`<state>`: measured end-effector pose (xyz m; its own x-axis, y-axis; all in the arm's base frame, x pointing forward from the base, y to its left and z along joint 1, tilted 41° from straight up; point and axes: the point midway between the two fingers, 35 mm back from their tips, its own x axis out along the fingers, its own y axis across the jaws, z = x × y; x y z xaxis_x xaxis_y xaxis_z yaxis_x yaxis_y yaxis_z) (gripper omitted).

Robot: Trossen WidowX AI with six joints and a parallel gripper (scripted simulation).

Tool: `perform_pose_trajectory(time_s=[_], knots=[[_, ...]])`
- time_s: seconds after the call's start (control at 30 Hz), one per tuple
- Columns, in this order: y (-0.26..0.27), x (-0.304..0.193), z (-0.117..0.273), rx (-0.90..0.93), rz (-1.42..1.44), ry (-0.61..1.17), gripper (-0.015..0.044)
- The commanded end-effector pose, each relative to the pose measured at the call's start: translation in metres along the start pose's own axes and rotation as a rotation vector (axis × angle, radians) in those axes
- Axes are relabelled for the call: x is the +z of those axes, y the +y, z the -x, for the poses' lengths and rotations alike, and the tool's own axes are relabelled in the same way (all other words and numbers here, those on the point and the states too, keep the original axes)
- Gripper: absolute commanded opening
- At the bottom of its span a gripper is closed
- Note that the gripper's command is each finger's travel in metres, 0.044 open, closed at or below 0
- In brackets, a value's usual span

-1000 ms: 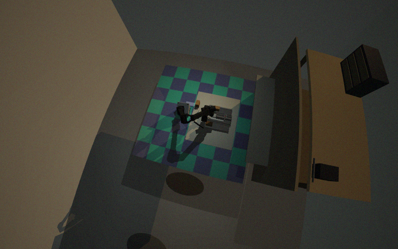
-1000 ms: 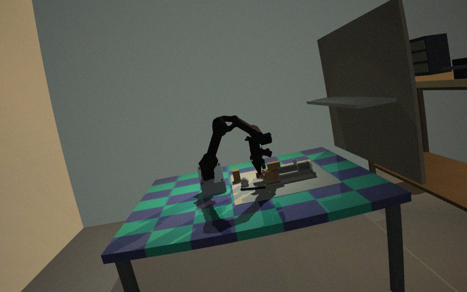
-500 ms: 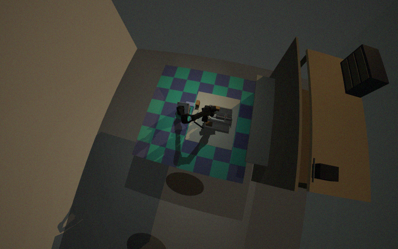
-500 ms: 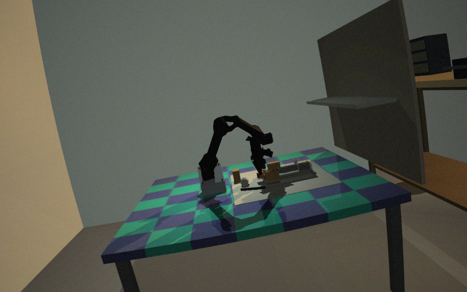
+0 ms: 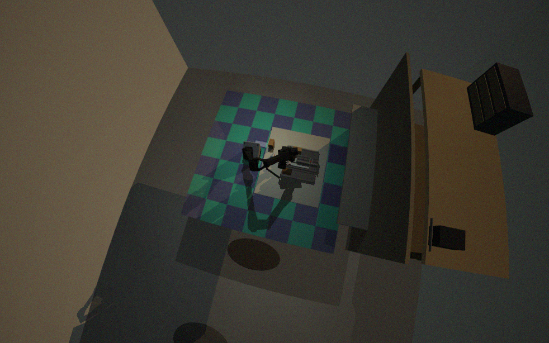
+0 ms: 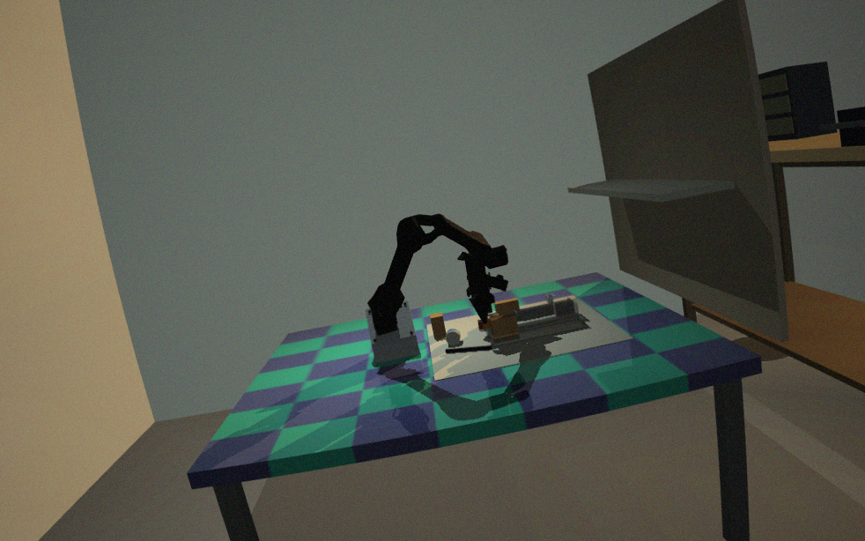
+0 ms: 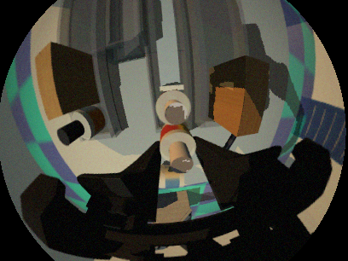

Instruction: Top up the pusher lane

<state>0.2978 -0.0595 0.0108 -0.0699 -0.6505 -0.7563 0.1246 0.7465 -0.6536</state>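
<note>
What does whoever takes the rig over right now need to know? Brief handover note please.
Gripper: shut on the loose jar, red band, pale lid, held just in front of the lane mouth.
Lane jar: standing in the pusher lane, directly ahead of the held jar; contact between the two cannot be told.
Other things: a jar standing upright and an orange box to one side of the lane, another orange box on the other.
Done: matching jar picked and lined up with the lane.
Left: push the row back slowly with the held jar, seat it behind the low front stop, then release.
</note>
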Motion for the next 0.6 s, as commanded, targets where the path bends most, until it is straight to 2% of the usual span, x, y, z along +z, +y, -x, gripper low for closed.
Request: perform_pose_trajectory(time_s=[0.0, 0.57], knots=[[0.0, 0.0098, 0.0018, 0.0, -0.011, -0.019, 0.0], [-0.0002, 0.0182, 0.0024, 0.0, -0.012, -0.02, 0.0]])
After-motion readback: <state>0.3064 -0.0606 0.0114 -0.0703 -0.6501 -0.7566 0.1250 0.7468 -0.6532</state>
